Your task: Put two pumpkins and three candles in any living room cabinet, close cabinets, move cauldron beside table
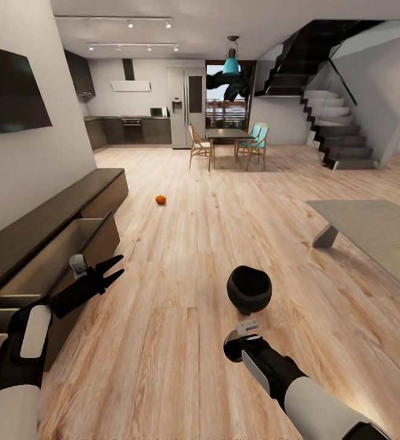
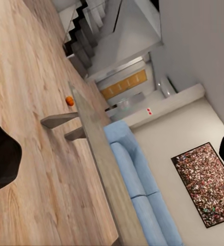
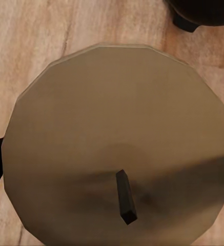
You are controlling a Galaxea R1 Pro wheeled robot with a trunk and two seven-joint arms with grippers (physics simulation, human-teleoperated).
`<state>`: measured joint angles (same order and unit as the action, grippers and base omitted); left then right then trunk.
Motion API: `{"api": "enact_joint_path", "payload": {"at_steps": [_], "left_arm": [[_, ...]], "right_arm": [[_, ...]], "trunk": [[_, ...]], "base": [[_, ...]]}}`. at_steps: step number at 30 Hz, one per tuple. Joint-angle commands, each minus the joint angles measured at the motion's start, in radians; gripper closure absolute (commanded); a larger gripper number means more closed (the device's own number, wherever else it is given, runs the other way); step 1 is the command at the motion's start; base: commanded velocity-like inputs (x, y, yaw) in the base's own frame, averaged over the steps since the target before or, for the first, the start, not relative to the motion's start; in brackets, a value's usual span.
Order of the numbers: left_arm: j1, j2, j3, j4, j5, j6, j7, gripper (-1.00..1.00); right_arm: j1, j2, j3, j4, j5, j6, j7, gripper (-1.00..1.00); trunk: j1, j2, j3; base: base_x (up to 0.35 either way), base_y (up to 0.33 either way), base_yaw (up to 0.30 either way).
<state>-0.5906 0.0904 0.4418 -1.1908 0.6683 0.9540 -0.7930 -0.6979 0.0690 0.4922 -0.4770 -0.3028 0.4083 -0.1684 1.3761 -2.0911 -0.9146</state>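
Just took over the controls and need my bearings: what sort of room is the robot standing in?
Most likely an open-plan living room of a house: a low cabinet under a wall-mounted TV, a grey coffee table beside a blue sofa, with a dining table and kitchen behind.

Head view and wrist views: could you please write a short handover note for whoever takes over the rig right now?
Left gripper: open, empty, beside the cabinet, whose drawer is pulled out.
Right gripper: shut on a candle, near the cauldron.
The pumpkin lies on the floor ahead; a second pumpkin lies by the table.
Done: drawer opened.
Left: store candles and pumpkins, close the cabinet, move the cauldron beside the table.
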Motion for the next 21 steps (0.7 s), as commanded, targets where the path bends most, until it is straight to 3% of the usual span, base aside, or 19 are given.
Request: {"api": "enact_joint_path", "payload": {"at_steps": [1,8,15,21], "left_arm": [[0.000,0.000,0.000,0.000,0.000,0.000,0.000,-1.00],[0.000,-0.004,0.000,0.002,-0.001,-0.001,0.001,-1.00],[0.000,-0.001,0.003,0.063,0.002,-0.002,-0.002,-1.00],[0.000,0.000,0.041,0.079,0.019,-0.002,-0.005,-1.00]], "right_arm": [[0.000,0.000,0.000,0.000,-0.001,-0.001,0.000,1.00],[0.000,0.000,0.000,0.007,-0.001,0.001,0.001,1.00],[0.000,0.000,0.000,0.008,0.001,0.006,0.000,1.00],[0.000,0.000,0.002,0.008,0.001,0.004,0.000,1.00]], "trunk": [[0.000,0.000,-0.002],[0.000,0.000,-0.013],[0.000,0.000,-0.024],[0.000,0.000,-0.033]], "base": [[0.005,0.000,0.000],[0.112,0.000,0.000],[0.286,0.000,0.000],[0.320,0.000,0.023]]}}
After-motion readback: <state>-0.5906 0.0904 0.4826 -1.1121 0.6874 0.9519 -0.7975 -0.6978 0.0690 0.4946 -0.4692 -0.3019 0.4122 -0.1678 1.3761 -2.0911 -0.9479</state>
